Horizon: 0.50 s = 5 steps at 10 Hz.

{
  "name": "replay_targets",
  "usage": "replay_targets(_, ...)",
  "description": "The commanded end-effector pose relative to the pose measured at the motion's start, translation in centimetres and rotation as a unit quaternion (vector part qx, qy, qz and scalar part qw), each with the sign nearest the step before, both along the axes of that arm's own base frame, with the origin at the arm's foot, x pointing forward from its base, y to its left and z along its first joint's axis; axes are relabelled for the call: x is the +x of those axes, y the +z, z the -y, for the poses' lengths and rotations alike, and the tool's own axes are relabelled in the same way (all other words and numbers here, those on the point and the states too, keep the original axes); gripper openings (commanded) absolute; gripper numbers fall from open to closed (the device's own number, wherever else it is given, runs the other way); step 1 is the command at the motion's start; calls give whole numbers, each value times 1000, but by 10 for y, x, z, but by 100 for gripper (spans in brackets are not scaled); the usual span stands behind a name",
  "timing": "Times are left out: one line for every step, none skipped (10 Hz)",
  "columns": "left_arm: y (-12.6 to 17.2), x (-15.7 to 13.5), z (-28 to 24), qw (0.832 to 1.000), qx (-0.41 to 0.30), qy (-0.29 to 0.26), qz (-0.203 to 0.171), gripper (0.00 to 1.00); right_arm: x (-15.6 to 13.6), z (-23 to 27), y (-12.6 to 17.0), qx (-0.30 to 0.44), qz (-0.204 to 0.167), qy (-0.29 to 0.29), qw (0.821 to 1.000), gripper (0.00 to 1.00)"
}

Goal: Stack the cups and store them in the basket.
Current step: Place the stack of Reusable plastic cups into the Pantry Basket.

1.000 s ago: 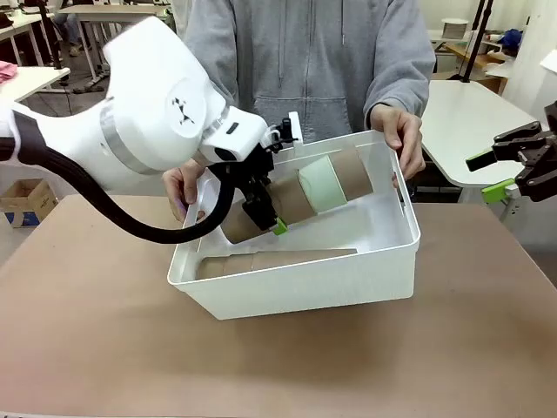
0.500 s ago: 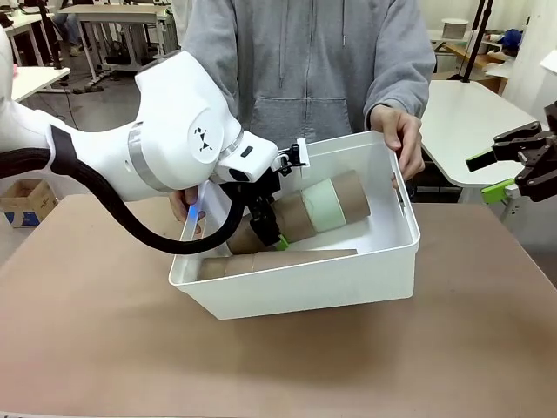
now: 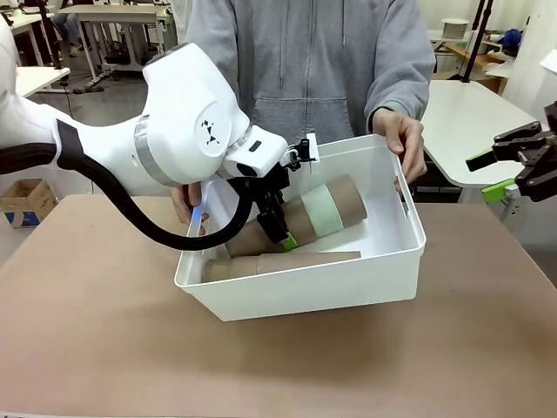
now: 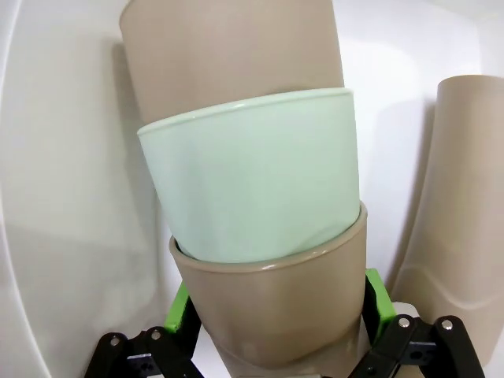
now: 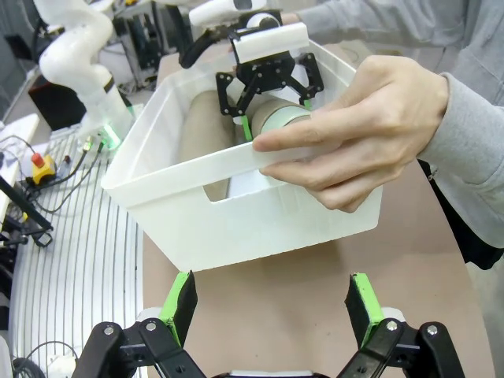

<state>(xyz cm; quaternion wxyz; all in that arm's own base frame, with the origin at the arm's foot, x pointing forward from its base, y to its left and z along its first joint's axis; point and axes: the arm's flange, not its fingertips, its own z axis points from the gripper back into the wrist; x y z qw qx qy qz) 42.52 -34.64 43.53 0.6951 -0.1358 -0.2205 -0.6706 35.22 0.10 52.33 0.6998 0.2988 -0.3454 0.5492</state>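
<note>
left claw: clamped on nested stack of brown and mint paper cups, inside white plastic basket mid-counter
right claw: apart, empty
handling: light, crushable; gripped near brown base

Bright, even overhead room light leaves only soft shadows under the basket on the table. The white plastic looks nearly washed out in the left wrist view. Both wrist views bend at the edges, and all frames are sharp.
</note>
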Motion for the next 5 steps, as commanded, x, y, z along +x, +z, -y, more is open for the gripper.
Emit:
replay_targets(31,-12,-16,1000,-16,-9,-17,100,-1,-2,0,10,-5,-7,1000,100)
replay_targets(44,-18,-25,999,-20,-11,-24,100,-1,-2,0,10,-5,-7,1000,100)
replay_targets(60,-25,-36,999,-27,-13,-35,100,-1,-2,0,10,-5,-7,1000,100)
replay_targets(79,-33,-51,998,-37,-16,-42,100,-1,-2,0,10,-5,-7,1000,100)
replay_targets(97,-40,-63,997,-55,-21,-51,100,-1,-2,0,10,-5,-7,1000,100)
